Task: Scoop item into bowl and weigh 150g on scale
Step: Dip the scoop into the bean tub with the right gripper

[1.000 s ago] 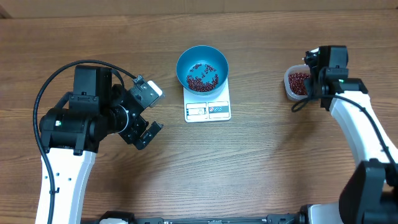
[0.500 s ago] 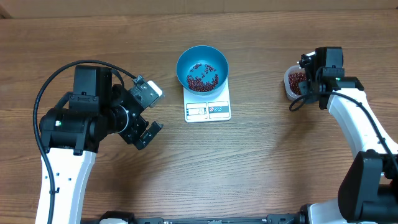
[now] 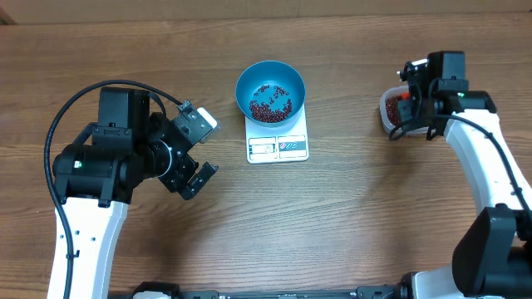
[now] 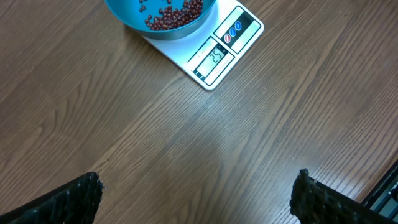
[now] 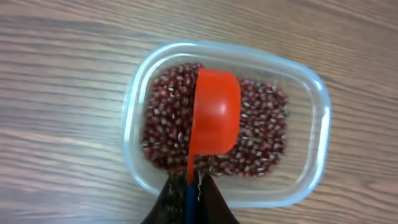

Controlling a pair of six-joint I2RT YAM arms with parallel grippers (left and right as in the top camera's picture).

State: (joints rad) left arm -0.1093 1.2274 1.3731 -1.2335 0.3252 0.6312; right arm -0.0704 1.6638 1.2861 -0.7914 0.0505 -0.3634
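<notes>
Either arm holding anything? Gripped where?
Right gripper holds the red-orange measuring cup by its handle end, over the beans in the clear tub. Left gripper open, empty.

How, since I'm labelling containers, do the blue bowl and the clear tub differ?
The bowl is round and opaque blue; the tub is a clear rounded rectangle. The bowl stands on the scale; the tub stands on the table. The bowl holds a thin scatter of beans; the tub's beans cover most of its bottom. Both hold dark red beans.

Wooden table (image 3: 349, 216) (brown, grained)
</notes>
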